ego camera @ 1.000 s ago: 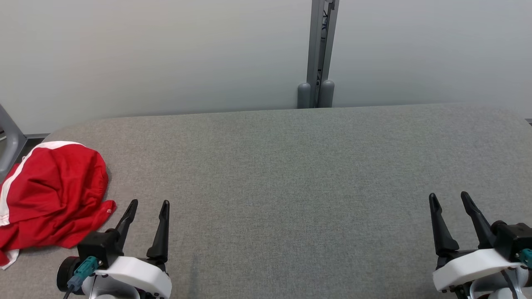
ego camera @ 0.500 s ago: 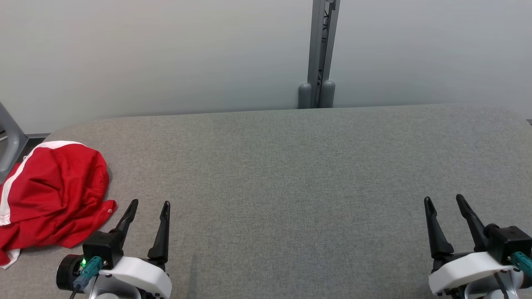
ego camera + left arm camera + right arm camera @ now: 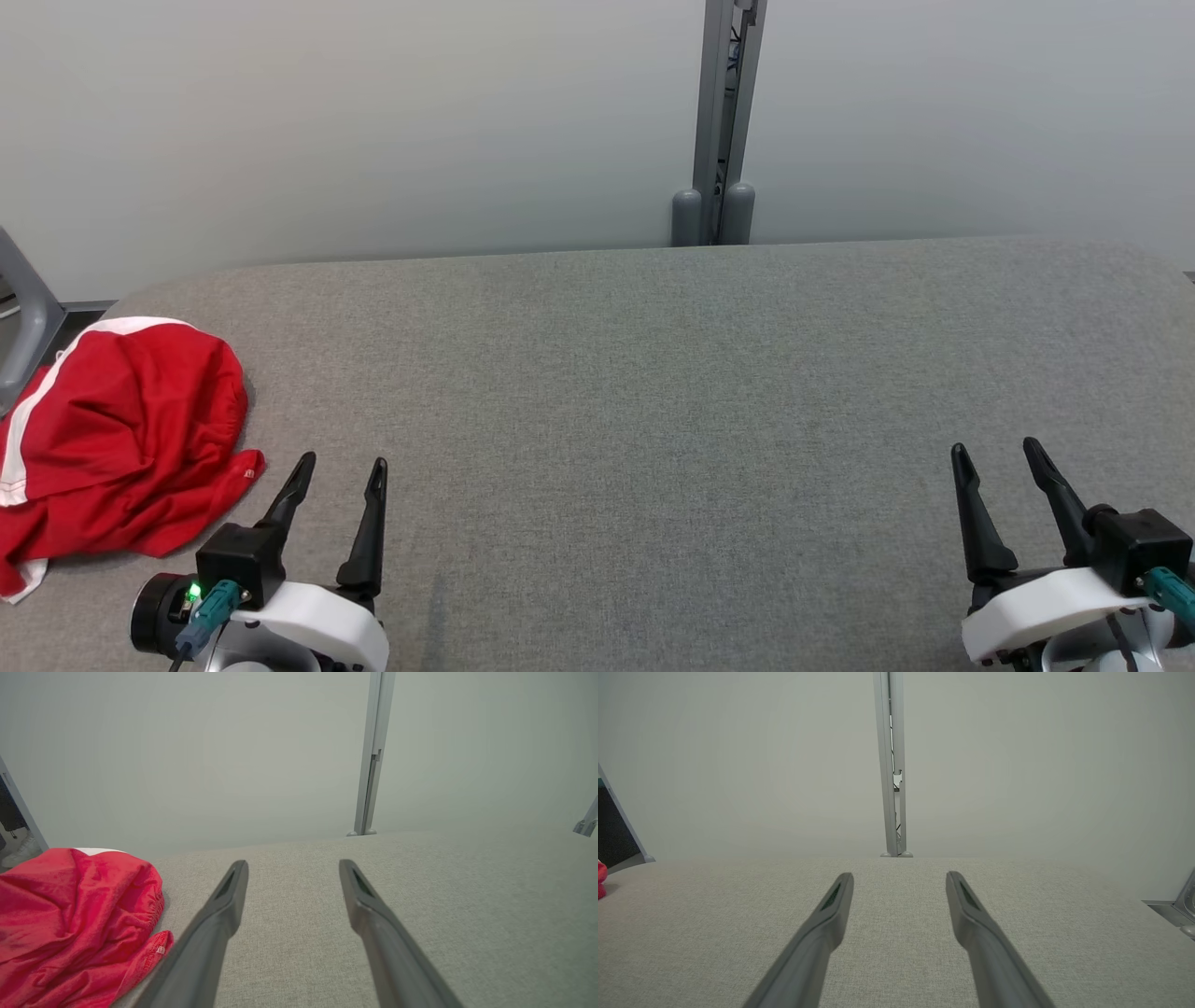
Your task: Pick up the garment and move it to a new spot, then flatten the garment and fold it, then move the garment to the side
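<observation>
A crumpled red garment with white trim lies in a heap at the far left of the grey table. My left gripper stands open just right of it, near the front edge, with nothing between its fingers. In the left wrist view the garment bulks at the lower left, beside the open left gripper. My right gripper is open and empty at the table's front right. The right wrist view has the open right gripper over bare cloth and a red sliver of the garment at the left edge.
A pale wall runs behind the table, with a grey metal post at its middle. A grey frame leg stands off the table's left end. The table's far corners are rounded.
The right gripper has stayed over the same spot. The left gripper has shifted slightly right. The garment lies as before.
</observation>
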Motion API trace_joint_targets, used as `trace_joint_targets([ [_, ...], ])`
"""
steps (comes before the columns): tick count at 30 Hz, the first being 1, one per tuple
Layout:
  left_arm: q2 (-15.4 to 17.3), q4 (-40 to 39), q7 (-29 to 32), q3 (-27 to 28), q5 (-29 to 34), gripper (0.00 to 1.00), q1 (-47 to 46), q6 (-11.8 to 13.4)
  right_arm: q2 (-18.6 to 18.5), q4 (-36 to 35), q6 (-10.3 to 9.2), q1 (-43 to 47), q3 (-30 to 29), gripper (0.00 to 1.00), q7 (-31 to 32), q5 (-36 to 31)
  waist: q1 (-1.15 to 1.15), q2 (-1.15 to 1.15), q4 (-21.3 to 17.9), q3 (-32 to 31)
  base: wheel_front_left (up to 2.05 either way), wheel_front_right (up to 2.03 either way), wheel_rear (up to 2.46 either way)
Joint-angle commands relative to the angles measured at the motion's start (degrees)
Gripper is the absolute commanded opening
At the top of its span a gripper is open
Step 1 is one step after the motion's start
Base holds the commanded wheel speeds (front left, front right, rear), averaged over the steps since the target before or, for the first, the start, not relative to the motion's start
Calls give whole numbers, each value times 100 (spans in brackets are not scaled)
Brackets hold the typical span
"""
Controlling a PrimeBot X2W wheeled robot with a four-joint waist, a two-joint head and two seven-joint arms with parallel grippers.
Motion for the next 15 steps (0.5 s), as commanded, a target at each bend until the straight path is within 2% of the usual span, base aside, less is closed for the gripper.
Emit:
trace_joint_targets([
  [1,10,9,-26,14,8,100,-87,-1,-33,2,11,-8,-6,100,-40,26,0,0,-1,0,0,0,0],
  [15,-2,75,-26,8,-86,100,-134,26,-4,37,10,24,-28,100,-35,31,0,0,24,5,0,0,0],
])
